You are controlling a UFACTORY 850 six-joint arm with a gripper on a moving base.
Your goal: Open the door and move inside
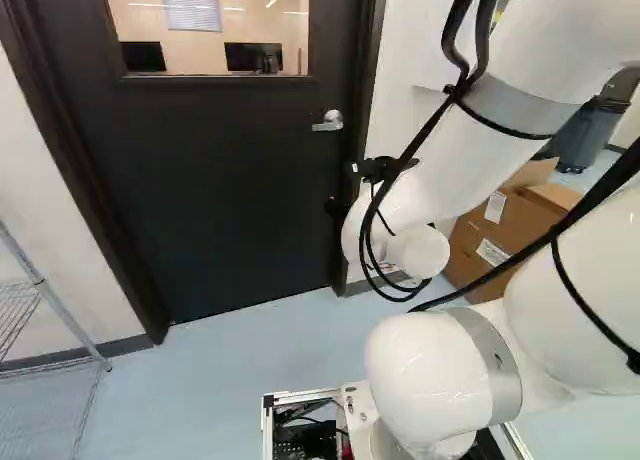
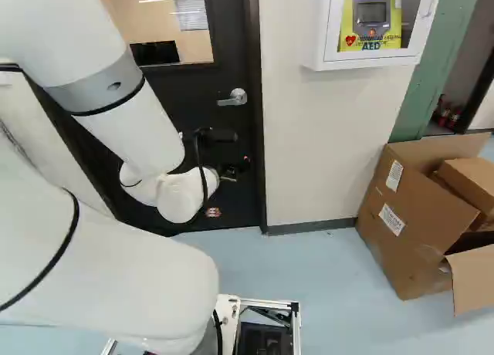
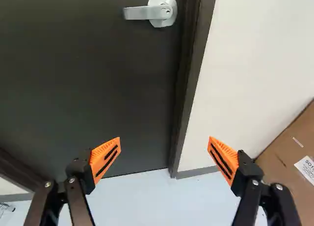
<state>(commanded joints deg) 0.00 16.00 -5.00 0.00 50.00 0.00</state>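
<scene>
In the right base view my gripper (image 2: 236, 168) is in front of the dark door (image 2: 231, 127), lower than its silver lever handle (image 2: 233, 98). The door stands closed in its frame, with a window in its upper part. The wrist view shows the gripper (image 3: 164, 140) with its orange-padded fingers wide apart and nothing between them. Ahead of the fingers, well apart from them, the lever handle (image 3: 159, 11) points away from the door frame. In the left base view the handle (image 1: 328, 121) shows above the wrist, and the arm partly hides the door's latch-side edge.
Right of the door is a white wall (image 2: 316, 154) with an AED cabinet (image 2: 370, 59). Open cardboard boxes (image 2: 409, 224) stand on the floor beside it. A wire shelf (image 1: 40, 285) is at the left of the left base view. Blue-grey floor (image 1: 200, 380) lies before the door.
</scene>
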